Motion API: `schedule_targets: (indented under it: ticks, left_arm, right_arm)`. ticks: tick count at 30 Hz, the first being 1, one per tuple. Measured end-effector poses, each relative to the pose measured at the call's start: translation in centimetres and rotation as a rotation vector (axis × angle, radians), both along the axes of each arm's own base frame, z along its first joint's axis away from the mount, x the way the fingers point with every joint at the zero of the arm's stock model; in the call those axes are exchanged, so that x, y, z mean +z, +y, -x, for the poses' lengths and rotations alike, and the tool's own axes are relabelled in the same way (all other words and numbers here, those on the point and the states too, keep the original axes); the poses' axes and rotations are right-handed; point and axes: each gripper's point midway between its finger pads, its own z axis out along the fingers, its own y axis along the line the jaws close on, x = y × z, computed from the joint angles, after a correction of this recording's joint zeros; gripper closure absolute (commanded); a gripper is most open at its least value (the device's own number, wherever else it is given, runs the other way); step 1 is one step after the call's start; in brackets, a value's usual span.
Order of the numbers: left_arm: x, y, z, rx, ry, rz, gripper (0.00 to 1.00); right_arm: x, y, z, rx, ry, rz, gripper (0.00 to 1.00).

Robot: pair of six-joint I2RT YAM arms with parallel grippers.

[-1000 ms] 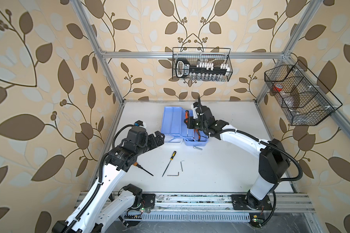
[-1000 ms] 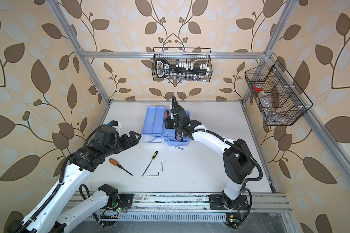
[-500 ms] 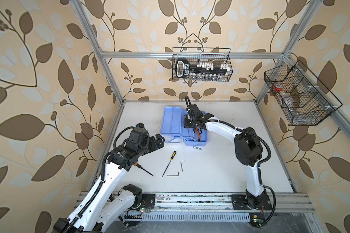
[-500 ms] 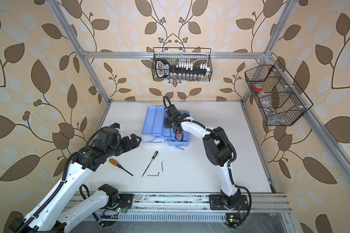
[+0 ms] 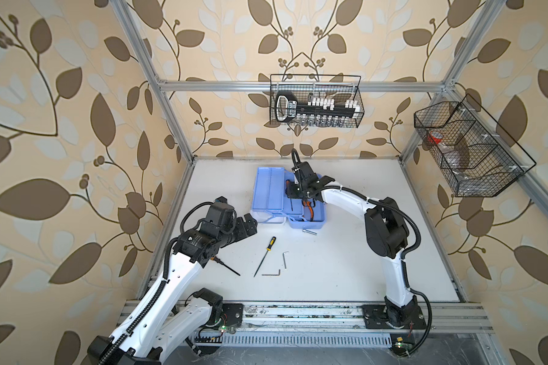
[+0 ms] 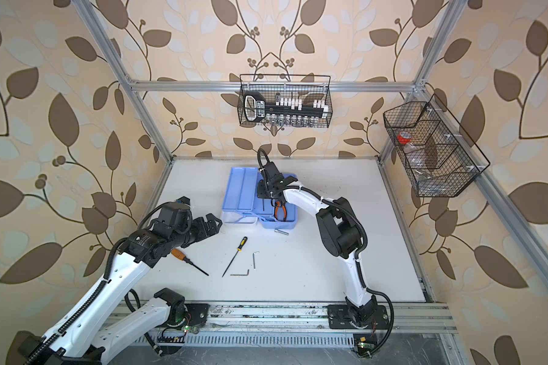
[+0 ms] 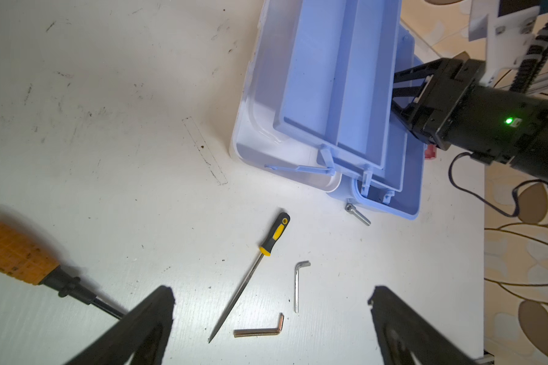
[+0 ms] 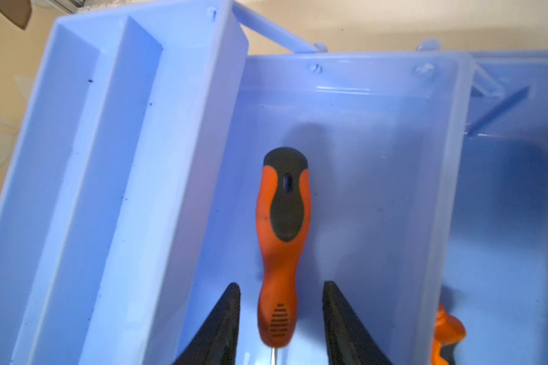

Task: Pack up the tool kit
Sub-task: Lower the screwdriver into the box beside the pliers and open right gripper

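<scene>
Orange-black screwdriver (image 8: 283,218) and pliers (image 6: 280,211) lie in the open tool kit (image 5: 268,189), far-centre on the table (image 5: 361,268); right pincer (image 8: 281,286) released around that screwdriver. Left pincer (image 7: 271,295) (wide, empty) hovers; two screwdrivers (image 5: 264,256), hex keys (image 5: 285,259), bolt (image 5: 309,232) unpacked.

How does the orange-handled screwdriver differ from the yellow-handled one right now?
The orange-black screwdriver lies in a blue tray of the tool kit, between the open fingers of the right gripper. The yellow-black screwdriver lies on the white table, ungripped. The orange one's handle is thick and bulbous, while the yellow one's is slim. Both handles are part black.
</scene>
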Motion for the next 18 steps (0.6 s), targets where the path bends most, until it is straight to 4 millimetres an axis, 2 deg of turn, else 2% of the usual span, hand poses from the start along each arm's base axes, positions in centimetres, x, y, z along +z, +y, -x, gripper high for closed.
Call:
schedule_targets:
  ticks: [3,6,8,9,14,18]
  left_arm:
    - [-1.0,0.0,0.2,0.004,0.023,0.0,0.13]
    - [-2.6,-0.3,0.7,-0.007,0.059,0.012,0.3]
    - [-4.1,-0.5,1.0,-0.014,0.093,0.023,0.47]
    - [-4.7,-0.7,1.2,-0.019,0.108,0.031,0.51]
    - [-8.5,-2.0,2.4,-0.071,0.178,0.073,0.53]
    - [-10.0,-3.0,2.9,-0.111,0.203,0.071,0.5]
  right_arm:
    - [0.1,0.0,-0.1,-0.001,-0.003,-0.003,0.54]
    - [0.8,-0.3,0.1,-0.003,-0.015,-0.008,0.54]
    - [2.1,-1.0,1.0,-0.005,-0.033,-0.013,0.55]
    - [2.6,-1.5,1.5,-0.006,-0.041,-0.013,0.55]
    - [7.6,-4.4,5.5,-0.013,-0.126,-0.057,0.67]
    - [9.6,-5.6,8.6,-0.006,-0.17,-0.081,0.69]
